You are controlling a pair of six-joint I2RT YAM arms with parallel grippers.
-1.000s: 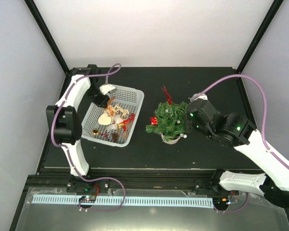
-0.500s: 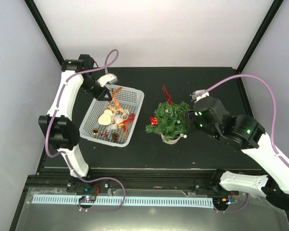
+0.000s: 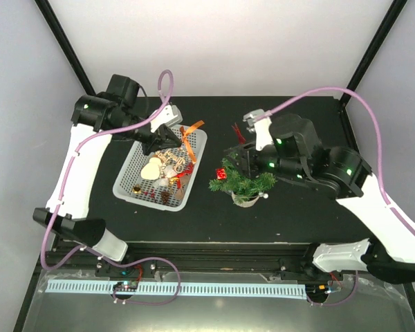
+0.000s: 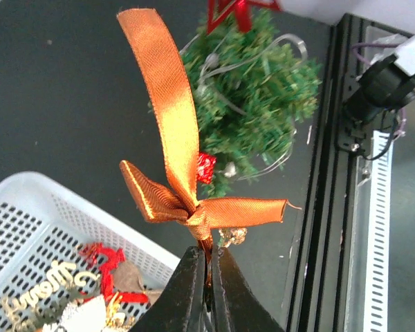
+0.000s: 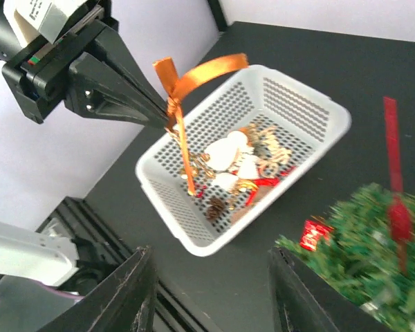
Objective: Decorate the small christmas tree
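The small christmas tree (image 3: 245, 181) stands in its whitish pot on the black table, right of the white mesh basket (image 3: 133, 162); it shows in the left wrist view (image 4: 252, 90) and in the right wrist view (image 5: 363, 283), with a red ornament on it. My left gripper (image 3: 167, 132) is shut on an orange ribbon bow (image 4: 183, 173), held above the basket's far right part; the bow also shows in the right wrist view (image 5: 190, 79). My right gripper (image 3: 236, 158) is open and empty, hovering over the tree's left side.
The basket holds several ornaments: a white heart (image 3: 151, 169), gold lettering, red pieces, a pine cone (image 5: 213, 206). A red star stands on top of the tree. Black rails (image 4: 339, 207) run along the table's near edge.
My left gripper lifted the orange bow out of the basket and moved right towards the tree. My right arm swung left, over the tree.
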